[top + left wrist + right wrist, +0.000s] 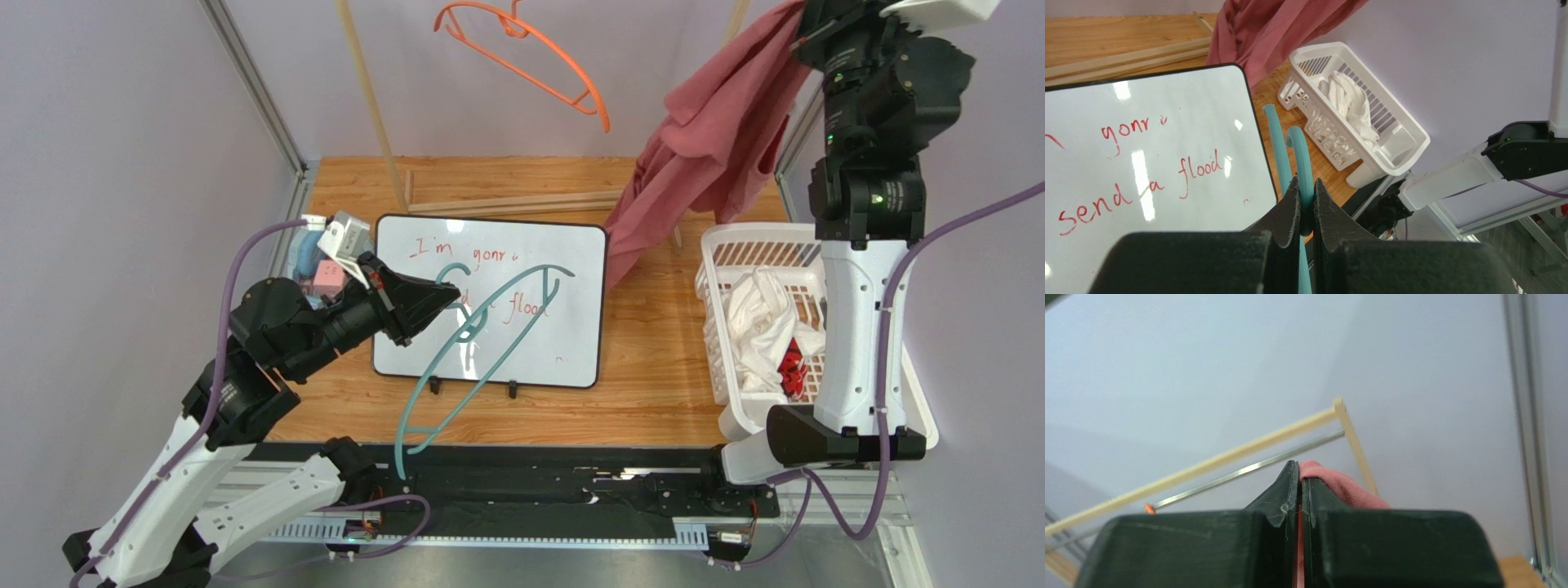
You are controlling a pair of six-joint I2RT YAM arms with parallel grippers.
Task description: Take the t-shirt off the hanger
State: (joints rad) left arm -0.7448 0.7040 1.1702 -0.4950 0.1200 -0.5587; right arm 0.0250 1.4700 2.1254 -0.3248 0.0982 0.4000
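While the right gripper (1299, 471) pinches the t-shirt (711, 135), hung lengthwise downward, the left gripper (1306, 182) clamps the teal hanger (1304, 158).

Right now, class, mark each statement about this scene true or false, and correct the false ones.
1. The left gripper is shut on the teal hanger. True.
2. The shirt is on the teal hanger. False: the right gripper holds it up, off that hanger.
3. The basket is empty. False: white cloth lies in it.
4. An orange hanger hangs at the back. True.
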